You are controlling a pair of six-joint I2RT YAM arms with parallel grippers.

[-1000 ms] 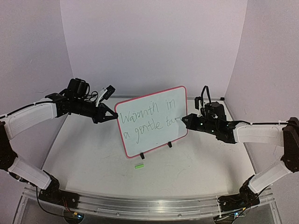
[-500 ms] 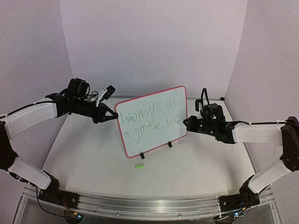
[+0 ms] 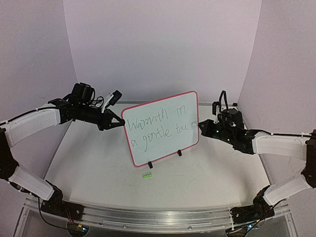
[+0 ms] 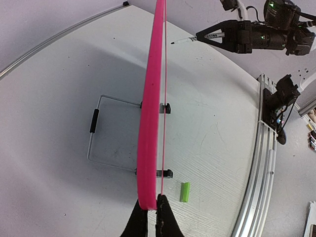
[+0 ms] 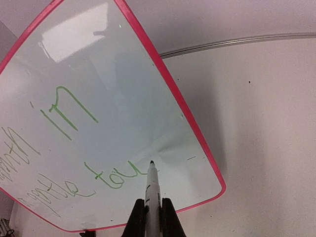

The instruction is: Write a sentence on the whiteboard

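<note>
The whiteboard [image 3: 163,143], framed in red-pink, stands tilted on the table. The sentence [image 3: 159,125] on it, in thin green lines, reads "Warmth in a gentle tou". My left gripper [image 3: 120,123] is shut on the board's left edge; in the left wrist view the fingers [image 4: 150,202] pinch the pink frame [image 4: 150,123]. My right gripper [image 3: 201,126] is shut on a white marker [image 5: 152,190]. The marker's dark tip sits just right of the last green letters [image 5: 116,175], at the whiteboard's face [image 5: 113,89]. Whether the tip touches, I cannot tell.
A green cap [image 3: 146,175] lies on the table in front of the board, also seen in the left wrist view as a green cap [image 4: 185,191]. Two black clip feet [image 3: 179,152] and a wire stand [image 4: 94,121] hold the board. A metal rail [image 3: 158,217] runs along the near edge.
My right gripper with the marker has moved to the right along the lower line, and the last word has grown from "to" to "tou". The left arm has not moved.
</note>
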